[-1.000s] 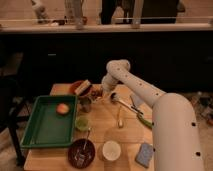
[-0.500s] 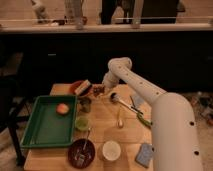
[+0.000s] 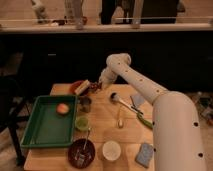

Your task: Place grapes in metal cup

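Over the far side of the table (image 3: 107, 132), we see the gripper (image 3: 96, 85) closed on the grapes (image 3: 93, 88), holding them just behind the metal cup (image 3: 85, 104), which stands beside the green tray (image 3: 45, 131).

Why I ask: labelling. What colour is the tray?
Green tray, camera view; tool just behind the metal cup.
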Robot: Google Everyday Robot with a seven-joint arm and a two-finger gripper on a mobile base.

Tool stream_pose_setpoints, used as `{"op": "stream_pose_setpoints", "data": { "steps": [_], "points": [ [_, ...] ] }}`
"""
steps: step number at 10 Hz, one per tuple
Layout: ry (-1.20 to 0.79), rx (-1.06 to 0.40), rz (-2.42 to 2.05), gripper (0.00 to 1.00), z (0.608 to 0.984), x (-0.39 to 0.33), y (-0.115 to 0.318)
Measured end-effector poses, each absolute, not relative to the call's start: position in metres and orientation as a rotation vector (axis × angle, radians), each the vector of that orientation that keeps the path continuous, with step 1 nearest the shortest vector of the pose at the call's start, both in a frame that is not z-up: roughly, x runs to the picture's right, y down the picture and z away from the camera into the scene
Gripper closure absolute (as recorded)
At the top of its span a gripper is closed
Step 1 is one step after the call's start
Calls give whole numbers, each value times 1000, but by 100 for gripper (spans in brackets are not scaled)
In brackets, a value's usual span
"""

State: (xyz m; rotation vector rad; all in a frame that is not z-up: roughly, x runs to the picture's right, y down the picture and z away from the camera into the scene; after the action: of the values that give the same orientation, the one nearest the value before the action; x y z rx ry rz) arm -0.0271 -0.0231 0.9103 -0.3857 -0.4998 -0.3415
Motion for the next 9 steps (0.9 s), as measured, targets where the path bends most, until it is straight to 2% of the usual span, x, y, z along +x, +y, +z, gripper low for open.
{"op": "stream_pose_setpoints", "data": {
  "steps": [5,9],
  "points": [
    [-590,-360,-488,100,863,-81,-17],
    [-621,-406,-586,100,852,-99,0]
  ]
}}
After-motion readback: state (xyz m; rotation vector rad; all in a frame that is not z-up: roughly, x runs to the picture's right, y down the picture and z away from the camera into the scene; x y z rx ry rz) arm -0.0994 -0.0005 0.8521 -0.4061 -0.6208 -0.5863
